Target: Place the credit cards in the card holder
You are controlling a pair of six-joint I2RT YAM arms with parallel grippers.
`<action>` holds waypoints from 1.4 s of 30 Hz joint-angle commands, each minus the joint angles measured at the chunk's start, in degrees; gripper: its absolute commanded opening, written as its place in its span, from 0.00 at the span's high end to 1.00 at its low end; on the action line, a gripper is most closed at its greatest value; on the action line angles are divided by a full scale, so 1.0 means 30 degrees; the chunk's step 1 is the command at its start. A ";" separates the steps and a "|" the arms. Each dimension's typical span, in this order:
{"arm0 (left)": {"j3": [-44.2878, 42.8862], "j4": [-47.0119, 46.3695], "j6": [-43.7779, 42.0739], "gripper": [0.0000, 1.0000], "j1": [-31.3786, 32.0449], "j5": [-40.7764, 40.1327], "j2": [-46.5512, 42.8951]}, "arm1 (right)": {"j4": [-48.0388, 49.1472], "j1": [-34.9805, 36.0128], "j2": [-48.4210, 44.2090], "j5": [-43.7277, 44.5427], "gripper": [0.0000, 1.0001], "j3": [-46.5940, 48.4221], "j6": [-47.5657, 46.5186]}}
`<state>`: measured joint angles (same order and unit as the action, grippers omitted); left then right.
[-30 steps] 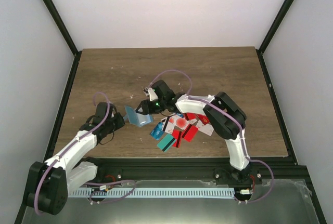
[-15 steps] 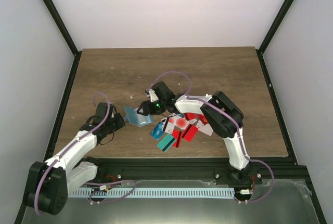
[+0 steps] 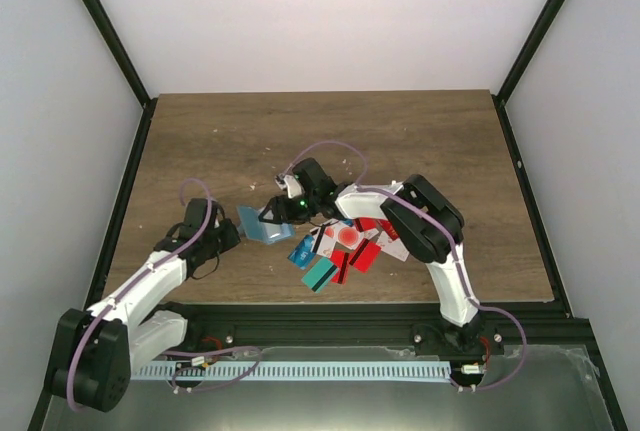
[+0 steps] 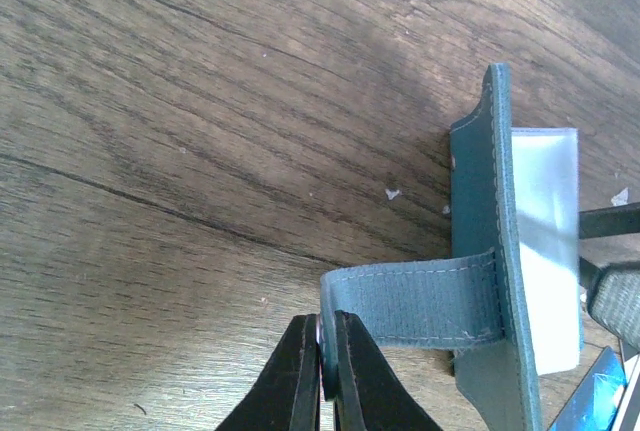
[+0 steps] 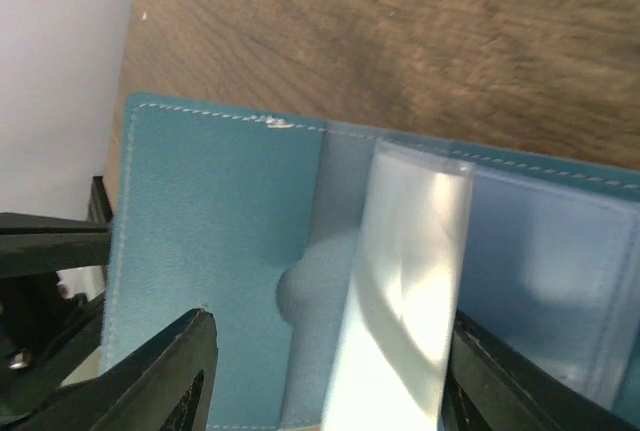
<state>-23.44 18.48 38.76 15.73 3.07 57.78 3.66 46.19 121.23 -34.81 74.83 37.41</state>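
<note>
The teal-blue card holder [image 3: 262,227] lies open left of the pile of credit cards [image 3: 346,243], which are red, white, blue and teal-green. My left gripper [image 3: 232,238] is shut on the holder's strap [image 4: 420,301], pinching its looped end [image 4: 328,351]; the holder [image 4: 512,251] stands on edge just beyond. My right gripper [image 3: 282,213] hovers over the holder's open inside [image 5: 220,211]. Its jaws are open, wide apart, either side of a clear plastic sleeve [image 5: 400,291] that stands up close to the right finger [image 5: 500,381]. No card is in either gripper.
A teal-green card [image 3: 319,273] and a blue card [image 3: 301,251] lie at the near left of the pile, close to the table's front edge [image 3: 330,301]. Bare wooden table [image 3: 330,131] stretches behind both arms. Black frame posts and white walls enclose the sides.
The right gripper has crept a little left over the card holder and its jaws have widened. The left gripper still holds the strap in place.
</note>
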 commanded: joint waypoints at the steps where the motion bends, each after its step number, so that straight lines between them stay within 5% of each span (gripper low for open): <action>1: 0.0255 -0.0235 -0.0079 0.96 -0.0093 -0.0072 0.0275 | 0.1110 -0.0076 0.0263 -0.1946 0.40 -0.0266 0.0699; 25: 0.0316 -0.1085 -0.0352 0.96 -0.0086 -0.0086 0.2117 | 0.2843 0.1241 0.0691 -0.3187 0.52 0.0286 0.0943; 32: 0.0292 -0.1001 -0.0224 0.96 -0.0093 0.0027 0.1927 | 0.1978 0.1242 0.1928 -0.2432 0.75 0.0829 0.0329; 38: -0.0320 -0.0405 -0.0090 0.81 -0.0074 0.0366 0.1268 | 0.1837 0.1162 0.2468 -0.2196 0.85 0.0836 0.0095; 42: -0.1384 0.0715 -0.0125 0.62 -0.0057 0.0006 0.0337 | 0.1768 0.1025 0.2538 -0.1999 0.85 0.0616 0.0040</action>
<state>-23.44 18.22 38.79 15.62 3.07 61.67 10.55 49.65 127.04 -42.35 75.42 38.52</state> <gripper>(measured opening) 0.318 0.151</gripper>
